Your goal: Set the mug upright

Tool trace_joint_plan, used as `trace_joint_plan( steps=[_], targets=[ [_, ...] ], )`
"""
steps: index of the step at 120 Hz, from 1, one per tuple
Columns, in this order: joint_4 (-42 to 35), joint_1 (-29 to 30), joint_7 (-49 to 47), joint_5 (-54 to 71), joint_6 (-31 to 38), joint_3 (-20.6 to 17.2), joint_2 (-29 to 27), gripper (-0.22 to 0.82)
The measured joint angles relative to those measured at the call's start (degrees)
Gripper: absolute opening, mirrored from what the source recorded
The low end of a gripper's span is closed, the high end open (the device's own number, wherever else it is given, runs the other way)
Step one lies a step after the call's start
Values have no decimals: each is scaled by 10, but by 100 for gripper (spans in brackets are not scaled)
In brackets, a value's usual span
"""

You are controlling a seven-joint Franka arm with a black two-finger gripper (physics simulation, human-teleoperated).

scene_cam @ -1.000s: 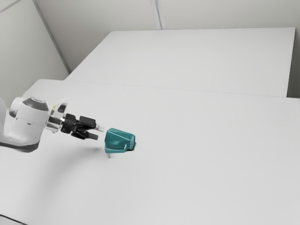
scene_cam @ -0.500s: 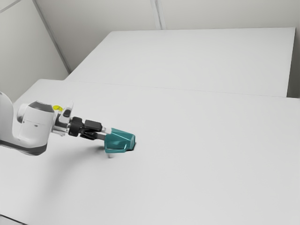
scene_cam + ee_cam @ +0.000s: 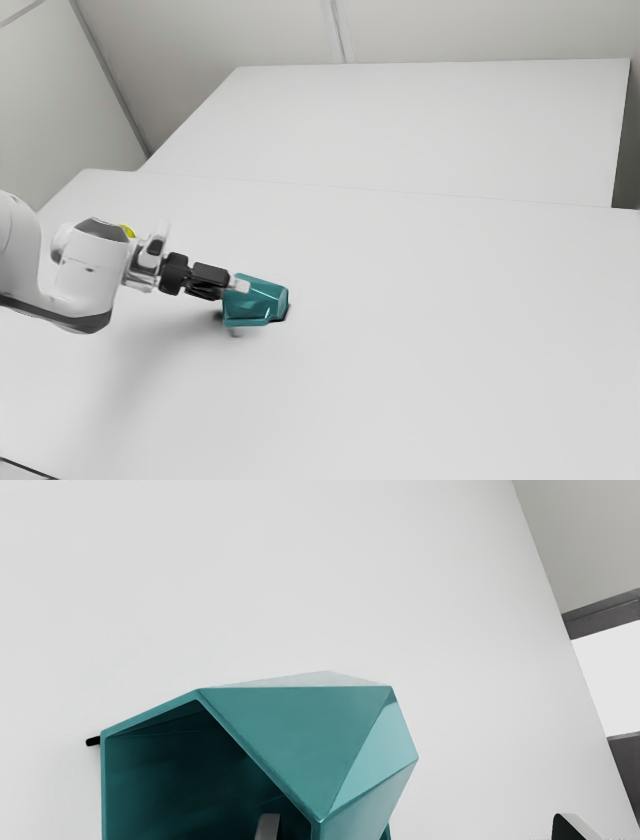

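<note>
A teal mug (image 3: 262, 302) lies sideways, opening at the exterior view's nine o'clock. The gripper's (image 3: 235, 287) jaws stand spread, one inside.

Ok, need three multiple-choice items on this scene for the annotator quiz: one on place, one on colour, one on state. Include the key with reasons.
1. Which side of the mug is the gripper at?
A) the base end
B) the open end
C) the far side, beyond the base

2. What colour is the mug?
A) teal
B) red
C) yellow

3. How does the mug sit on the table?
A) upright
B) upside down
C) on its side

Key:
1. B: the wrist view looks into the hollow, and one fingertip shows against it.
2. A: its walls are blue-green in both views.
3. C: in the exterior view its body lies along the table, with the open end toward the exterior view's left.
</note>
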Motion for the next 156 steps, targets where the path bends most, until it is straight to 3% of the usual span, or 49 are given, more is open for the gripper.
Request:
trace_joint_plan(
  steps=[20, 76, 90, 140, 156],
  targets=[
    [0, -5, 9, -5, 0, -2, 1, 55],
    [1, -7, 24, -15, 1, -4, 1, 1],
    [1, -11, 26, -18, 1, -4, 0, -8],
    [2, -32, 23, -16, 6, -7, -44, -17],
    [24, -40, 12, 39, 8, -7, -65, -18]
  ],
)
